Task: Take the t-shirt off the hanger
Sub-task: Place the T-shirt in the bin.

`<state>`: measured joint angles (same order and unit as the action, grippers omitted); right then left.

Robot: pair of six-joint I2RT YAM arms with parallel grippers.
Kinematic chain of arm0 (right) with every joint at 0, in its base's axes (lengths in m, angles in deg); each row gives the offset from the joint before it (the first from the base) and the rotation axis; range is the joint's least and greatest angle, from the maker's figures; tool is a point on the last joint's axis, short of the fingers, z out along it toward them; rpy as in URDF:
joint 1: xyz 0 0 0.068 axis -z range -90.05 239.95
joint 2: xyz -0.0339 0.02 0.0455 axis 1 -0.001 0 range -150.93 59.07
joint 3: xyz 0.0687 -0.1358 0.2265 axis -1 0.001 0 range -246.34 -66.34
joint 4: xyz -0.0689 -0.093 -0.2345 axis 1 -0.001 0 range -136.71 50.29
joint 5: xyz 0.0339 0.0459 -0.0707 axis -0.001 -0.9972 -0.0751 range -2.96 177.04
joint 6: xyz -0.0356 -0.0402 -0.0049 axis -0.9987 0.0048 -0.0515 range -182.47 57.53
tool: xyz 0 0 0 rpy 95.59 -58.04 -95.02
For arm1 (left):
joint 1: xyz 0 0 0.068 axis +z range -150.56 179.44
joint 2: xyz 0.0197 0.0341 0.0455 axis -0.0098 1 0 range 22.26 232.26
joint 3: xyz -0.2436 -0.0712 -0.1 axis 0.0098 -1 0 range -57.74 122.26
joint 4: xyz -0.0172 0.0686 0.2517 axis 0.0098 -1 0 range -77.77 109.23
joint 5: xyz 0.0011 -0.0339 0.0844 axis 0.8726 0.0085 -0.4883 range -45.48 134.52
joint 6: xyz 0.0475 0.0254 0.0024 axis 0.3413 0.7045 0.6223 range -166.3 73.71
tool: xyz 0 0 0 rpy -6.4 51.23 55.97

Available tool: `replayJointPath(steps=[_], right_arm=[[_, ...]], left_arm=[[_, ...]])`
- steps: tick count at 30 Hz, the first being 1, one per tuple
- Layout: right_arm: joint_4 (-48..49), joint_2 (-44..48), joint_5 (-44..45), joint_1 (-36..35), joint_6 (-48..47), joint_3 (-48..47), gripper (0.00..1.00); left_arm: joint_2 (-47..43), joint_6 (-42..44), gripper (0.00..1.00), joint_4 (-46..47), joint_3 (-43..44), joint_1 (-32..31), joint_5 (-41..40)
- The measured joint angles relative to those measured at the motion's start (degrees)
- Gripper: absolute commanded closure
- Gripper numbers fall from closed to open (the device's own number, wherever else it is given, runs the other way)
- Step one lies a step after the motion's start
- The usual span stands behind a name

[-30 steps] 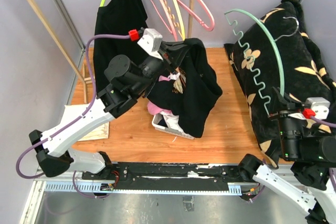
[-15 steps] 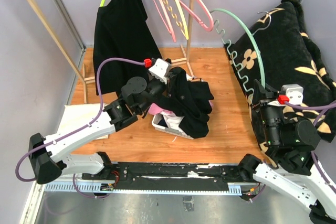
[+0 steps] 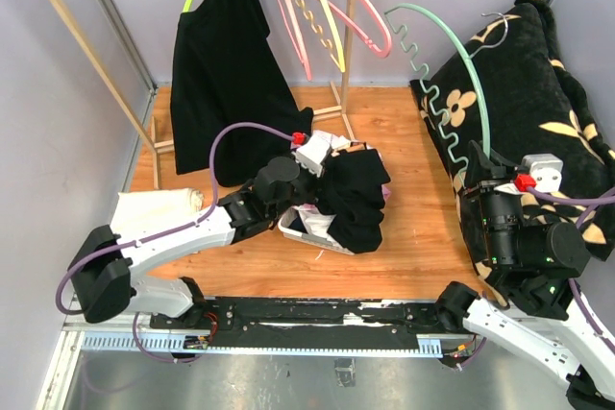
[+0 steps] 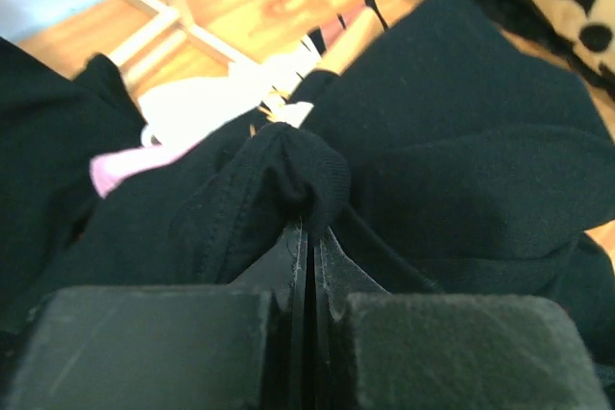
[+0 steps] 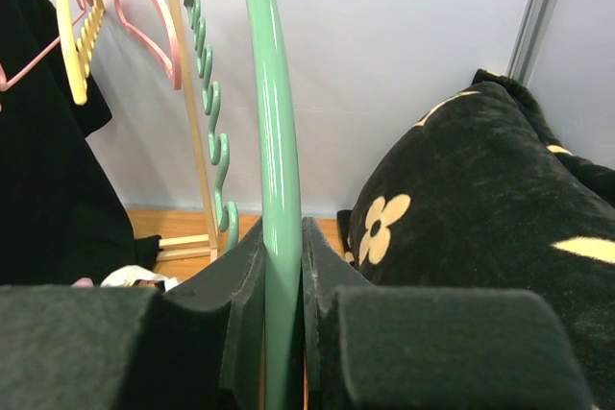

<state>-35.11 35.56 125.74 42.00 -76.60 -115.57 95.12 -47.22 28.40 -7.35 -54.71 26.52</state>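
Left fingers (image 4: 293, 261) closed, pinching a fold of the black cotton t-shirt (image 4: 461, 141). The rest is heaped just beyond them over a white basket (image 3: 291, 226) on the wooden worktop (image 3: 423, 247). Right fingers (image 5: 252, 271) clamped on the mint-green wavy plastic hanger (image 5: 277, 93), which rises upright above them.

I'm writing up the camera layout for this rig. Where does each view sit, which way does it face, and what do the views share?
Top external: above and behind the bases, facing down on the wooden table; left arm and right arm show.
Left wrist: on the left arm, looking along its shut jaws at the black t-shirt pinched between them.
Right wrist: on the right arm, facing the back wall; its jaws clamp the green hanger.
Shared: top external and right wrist both show that hanger.
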Motion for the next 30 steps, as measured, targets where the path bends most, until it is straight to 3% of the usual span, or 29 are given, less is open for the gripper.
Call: replayJointPath(steps=[15,30], right_arm=[[1.1,0.0,0.8,0.0,-1.1,0.1,0.99],[0.9,-0.6,-0.5,0.0,-1.2,-0.8,0.99]], left_arm=[[12.9,-6.7,0.99,10.3,-2.1,-3.3,3.9],[16.9,-11.4,0.98,18.7,-5.4,-3.3,2.7]])
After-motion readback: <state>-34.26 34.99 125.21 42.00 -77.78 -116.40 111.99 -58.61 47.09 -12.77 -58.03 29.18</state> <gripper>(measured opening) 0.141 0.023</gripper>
